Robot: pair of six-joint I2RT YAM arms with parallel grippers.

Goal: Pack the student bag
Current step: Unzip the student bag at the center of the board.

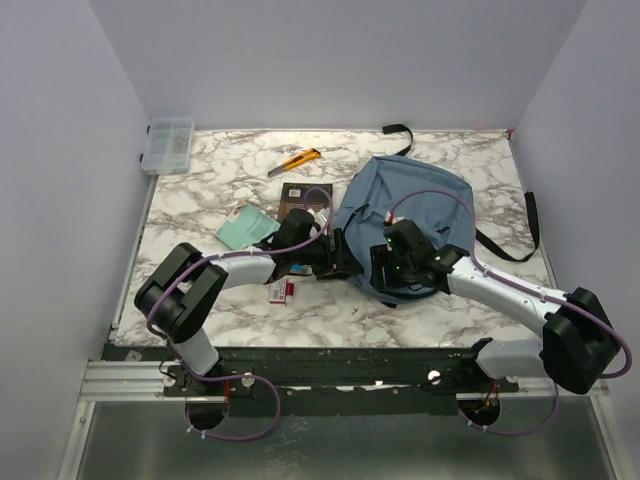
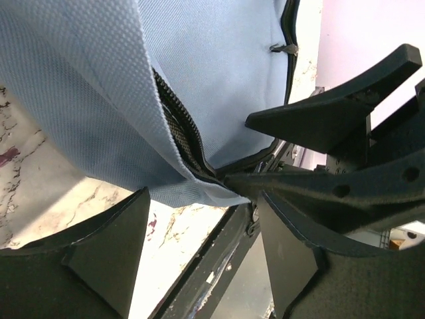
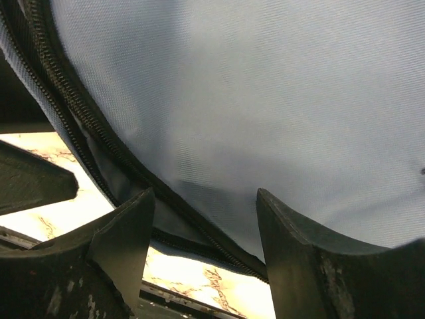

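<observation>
1. One student bag (image 1: 410,205), dusty blue, lying right of centre on marble table (image 1: 200,190); zip mouth at its near-left edge, facing both arms.
2. Step in hand, by judgement: opening the mouth. Best done by pinching opposite lips of the zipper (image 2: 182,143) just behind the teeth, then parting slowly; soft cloth, likely to sag shut.
3. Left gripper (image 2: 202,199): jaws spread, flap corner hanging between the fingers, unclamped.
4. Right gripper (image 3: 204,199): jaws spread, bag cloth and zip line across the gap, not pinched.
5. Outward: teal packet (image 1: 246,226), yellow utility knife (image 1: 296,161), clear compartment box (image 1: 168,145), all outside the bag.
</observation>
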